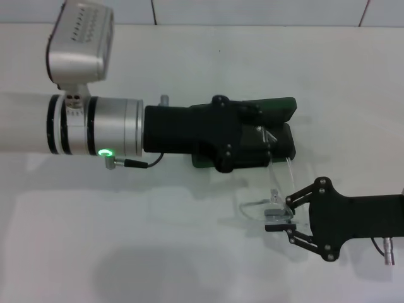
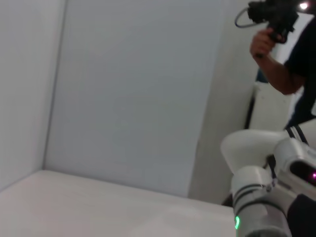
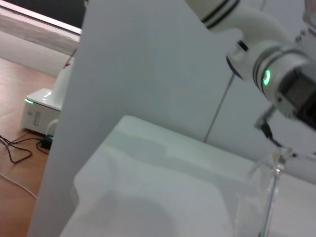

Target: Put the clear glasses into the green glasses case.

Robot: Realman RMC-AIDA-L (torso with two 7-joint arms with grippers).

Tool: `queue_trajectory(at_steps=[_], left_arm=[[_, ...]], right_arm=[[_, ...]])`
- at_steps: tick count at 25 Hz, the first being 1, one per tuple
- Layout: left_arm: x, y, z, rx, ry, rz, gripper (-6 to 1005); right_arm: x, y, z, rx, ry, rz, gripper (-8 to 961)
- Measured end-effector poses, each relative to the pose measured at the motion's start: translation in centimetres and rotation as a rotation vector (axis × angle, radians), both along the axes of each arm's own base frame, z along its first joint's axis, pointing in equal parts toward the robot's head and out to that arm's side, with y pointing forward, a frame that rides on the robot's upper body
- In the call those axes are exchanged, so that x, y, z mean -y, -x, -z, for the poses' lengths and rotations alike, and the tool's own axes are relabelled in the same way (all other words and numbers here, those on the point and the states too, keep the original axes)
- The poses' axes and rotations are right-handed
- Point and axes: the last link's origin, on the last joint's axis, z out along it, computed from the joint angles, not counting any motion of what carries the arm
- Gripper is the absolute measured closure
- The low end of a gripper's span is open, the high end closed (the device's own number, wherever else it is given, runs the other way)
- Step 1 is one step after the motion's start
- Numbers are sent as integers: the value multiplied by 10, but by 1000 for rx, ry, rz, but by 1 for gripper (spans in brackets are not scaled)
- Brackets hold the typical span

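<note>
Head view: the right gripper (image 1: 279,221) pinches the clear glasses (image 1: 273,201), just near-right of the green glasses case (image 1: 278,126); the left gripper (image 1: 252,136) covers it, its state untellable.

Silver left arm (image 1: 95,126), green light, black left tool (image 1: 265,136).

Lab-like test space: white table (image 1: 189,252), partition panels (image 2: 133,94), person filming (image 2: 281,54).

White table (image 1: 189,252); pale wall panel (image 2: 133,94); wooden floor (image 3: 19,84).
</note>
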Motion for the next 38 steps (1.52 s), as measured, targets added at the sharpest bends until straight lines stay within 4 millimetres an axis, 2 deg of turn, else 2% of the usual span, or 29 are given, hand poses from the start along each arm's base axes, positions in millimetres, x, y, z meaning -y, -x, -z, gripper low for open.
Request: queue_trajectory(at_steps=[12, 17, 25, 32, 38], left_arm=[[7, 2, 8, -51, 73, -20, 527], [12, 0, 14, -92, 125, 2, 526], [11, -2, 13, -86, 130, -8, 524], [7, -2, -3, 32, 57, -36, 524], [9, 14, -32, 136, -24, -70, 524]], right_arm=[[6, 5, -4, -53, -94, -168, 833], [8, 6, -5, -80, -108, -182, 834], [10, 4, -6, -90, -115, -188, 833], [15, 2, -8, -105, -103, -183, 836], [19, 1, -17, -160, -111, -173, 836]])
